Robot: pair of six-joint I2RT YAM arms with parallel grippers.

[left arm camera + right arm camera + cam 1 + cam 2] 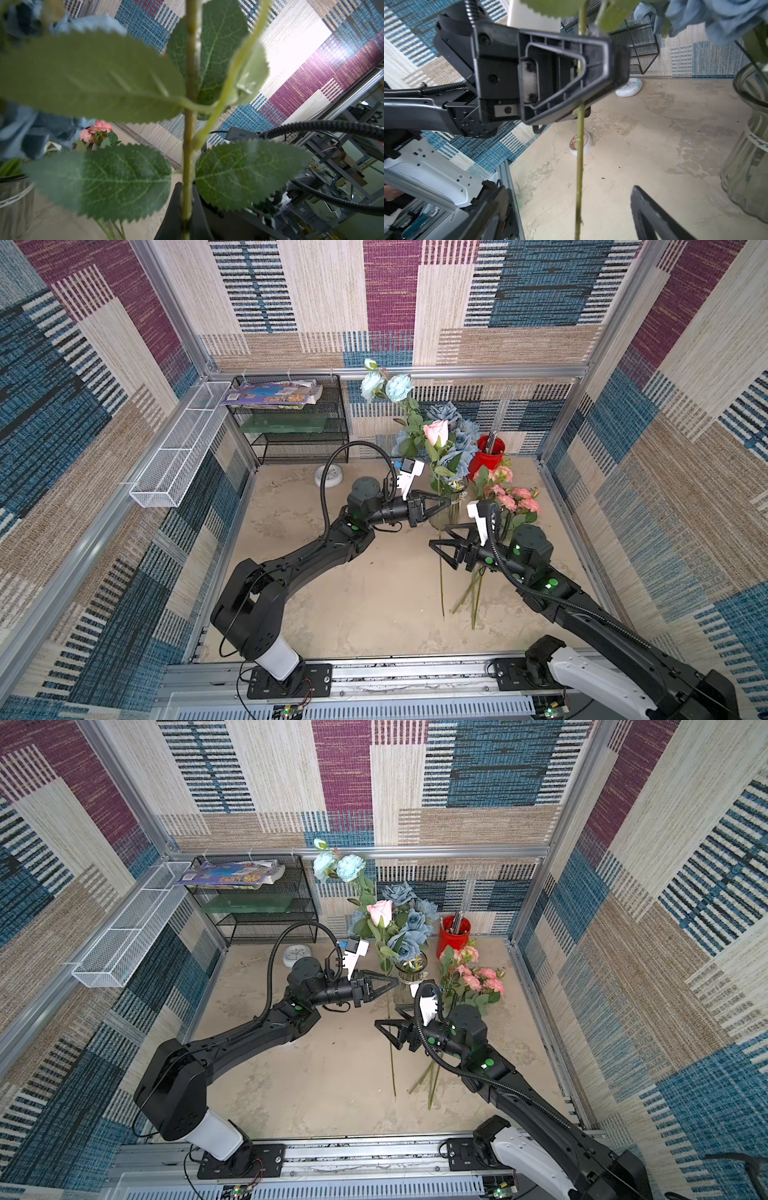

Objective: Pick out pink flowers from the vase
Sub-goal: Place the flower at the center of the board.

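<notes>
left tool (448, 501) clamps pink rose stem (188, 133)

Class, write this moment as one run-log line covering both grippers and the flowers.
left gripper: shut on pink rose stem, outside vase | right gripper: open around lower stem | other pink flowers: lying on table

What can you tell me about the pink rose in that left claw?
The pink rose is one pale pink, half-open bloom on a long thin green stem with saw-edged, cloth-like leaves; it looks artificial. It stands upright, out of the vase and beside it. The left gripper is shut on the stem just below the leaves. The bare lower stem hangs between the open fingers of the right gripper, which do not touch it. Whether its tip reaches the table is unclear.
</notes>
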